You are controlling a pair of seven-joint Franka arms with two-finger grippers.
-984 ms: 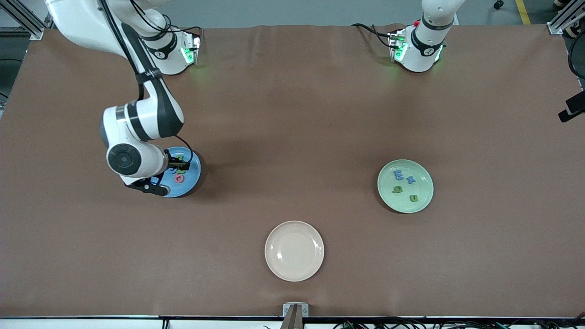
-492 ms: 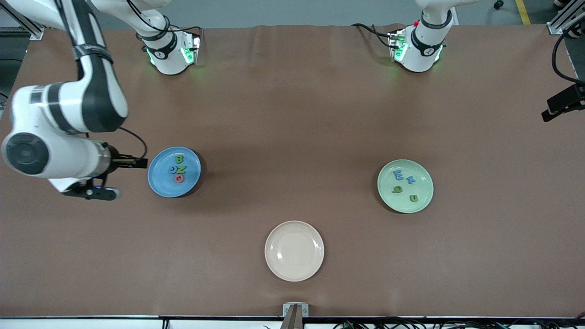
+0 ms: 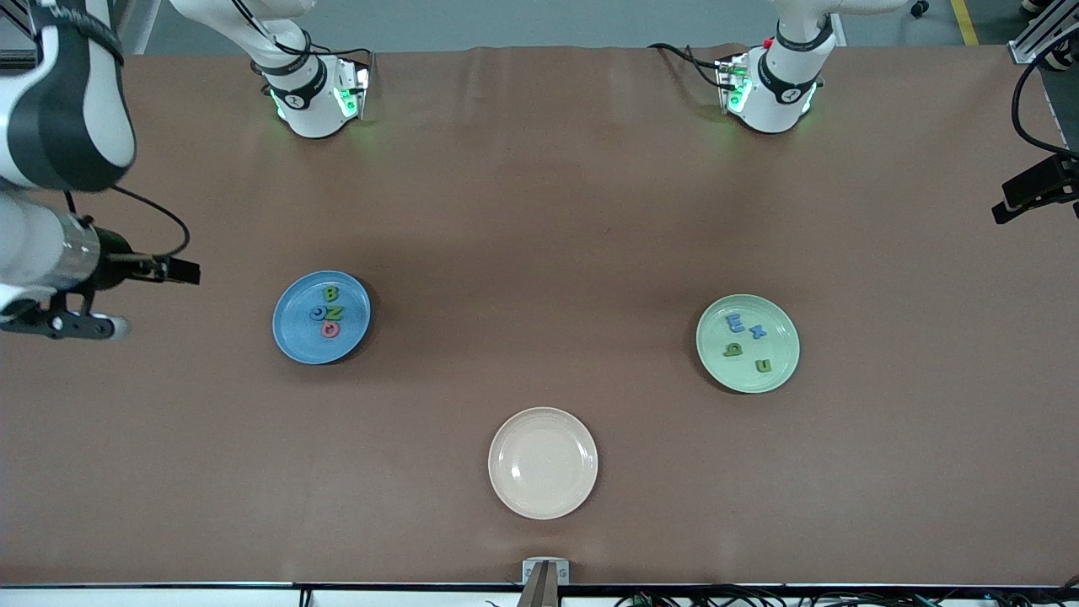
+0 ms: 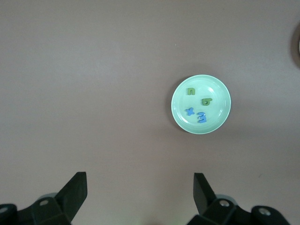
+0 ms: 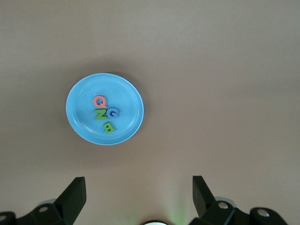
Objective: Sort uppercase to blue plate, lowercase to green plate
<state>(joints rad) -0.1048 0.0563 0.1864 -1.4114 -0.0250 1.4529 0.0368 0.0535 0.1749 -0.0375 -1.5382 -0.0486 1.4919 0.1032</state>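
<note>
1. Cream plate lies nearest the front camera, bare, between the two sorting plates.
2. Green plate toward the left arm's end holds the lowercase four; blue plate toward the right arm's end holds the uppercase in a short column running near to far.
3. Right pincer hangs spread and empty over bare tabletop just off the blue plate; left pincer, spread and empty too, waits high; sorting looks done.

You see a blue plate carrying a green B, green Z, blue G and red Q; a mint-green plate carrying blue and green letters; a plain cream plate; a brown table.
</note>
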